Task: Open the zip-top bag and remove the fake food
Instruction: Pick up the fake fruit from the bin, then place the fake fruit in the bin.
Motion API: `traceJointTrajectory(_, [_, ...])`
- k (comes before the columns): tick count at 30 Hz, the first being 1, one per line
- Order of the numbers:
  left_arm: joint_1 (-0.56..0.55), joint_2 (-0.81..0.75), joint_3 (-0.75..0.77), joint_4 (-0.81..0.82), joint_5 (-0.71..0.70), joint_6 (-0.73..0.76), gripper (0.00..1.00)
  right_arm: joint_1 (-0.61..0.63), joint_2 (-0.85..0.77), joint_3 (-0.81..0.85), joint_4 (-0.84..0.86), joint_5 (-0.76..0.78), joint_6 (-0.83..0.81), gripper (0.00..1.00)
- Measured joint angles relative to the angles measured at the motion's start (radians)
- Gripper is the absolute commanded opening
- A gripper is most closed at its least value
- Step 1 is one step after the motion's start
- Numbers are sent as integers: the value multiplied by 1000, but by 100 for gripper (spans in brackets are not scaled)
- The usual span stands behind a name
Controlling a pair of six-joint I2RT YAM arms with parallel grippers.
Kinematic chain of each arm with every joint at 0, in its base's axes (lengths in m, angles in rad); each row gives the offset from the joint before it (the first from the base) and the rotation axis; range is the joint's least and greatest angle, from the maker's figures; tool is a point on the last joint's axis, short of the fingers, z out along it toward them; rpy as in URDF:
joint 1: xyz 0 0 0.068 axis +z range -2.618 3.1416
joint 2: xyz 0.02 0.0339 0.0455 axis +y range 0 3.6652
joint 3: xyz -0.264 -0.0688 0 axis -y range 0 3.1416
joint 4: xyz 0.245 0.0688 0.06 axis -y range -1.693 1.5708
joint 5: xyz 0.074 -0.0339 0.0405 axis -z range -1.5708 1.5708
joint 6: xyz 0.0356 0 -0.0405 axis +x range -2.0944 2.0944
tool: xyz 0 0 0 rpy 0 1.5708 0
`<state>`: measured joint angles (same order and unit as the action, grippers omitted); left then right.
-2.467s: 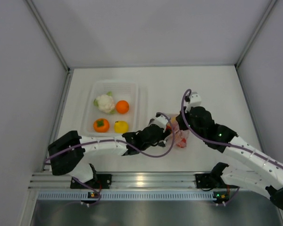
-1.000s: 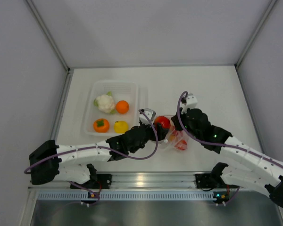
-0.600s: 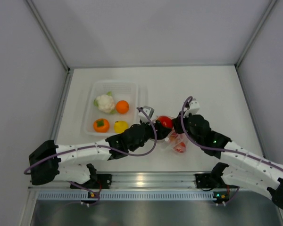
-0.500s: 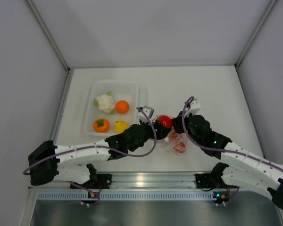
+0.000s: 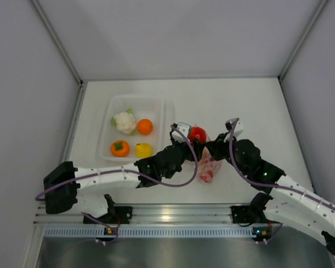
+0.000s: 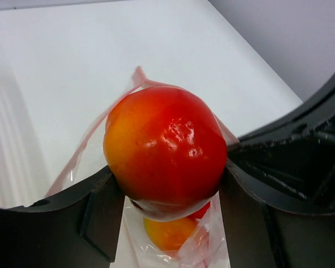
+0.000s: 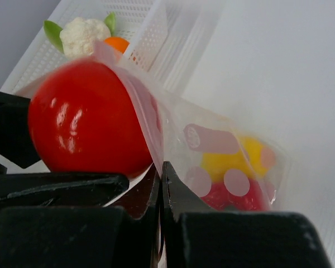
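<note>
1. Left wrist view: a red tomato point(image 6: 164, 148) is clamped between the two fingers of the left gripper point(image 6: 166, 187), which are spread to the width of the fruit and pressed against its sides.
2. In the right wrist view, the right gripper point(image 7: 161, 177) is seen with its jaws pressed together, pinching the clear film of the zip-top bag point(image 7: 212, 151) near its mouth.
3. The tomato is held up at the bag's mouth, with a flap of film lying against it; whether it is wholly clear of the mouth cannot be told.
4. A yellow piece point(image 7: 234, 159) and a red piece point(image 7: 234, 196) are seen inside the bag.
5. In the top view, the bag is found between the two wrists, on the white table point(image 5: 257, 111).
6. To the left, just beside the left wrist, a clear tray point(image 5: 166, 120) is seen; a cauliflower point(image 5: 124, 121), an orange point(image 5: 144, 127), a persimmon point(image 5: 120, 148) and a lemon point(image 5: 143, 150) are held in it.
</note>
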<state>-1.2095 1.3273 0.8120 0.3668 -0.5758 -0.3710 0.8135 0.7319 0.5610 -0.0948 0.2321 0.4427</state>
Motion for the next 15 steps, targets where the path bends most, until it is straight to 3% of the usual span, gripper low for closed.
traceJointTrajectory(8, [-12,67,97,8,-153,-75,0,-5,-21,-60,-21,8,4,0])
traceJointTrajectory(15, [-6,38,103,10,-76,-228,0,-5,59,-89,-39,123,31,0])
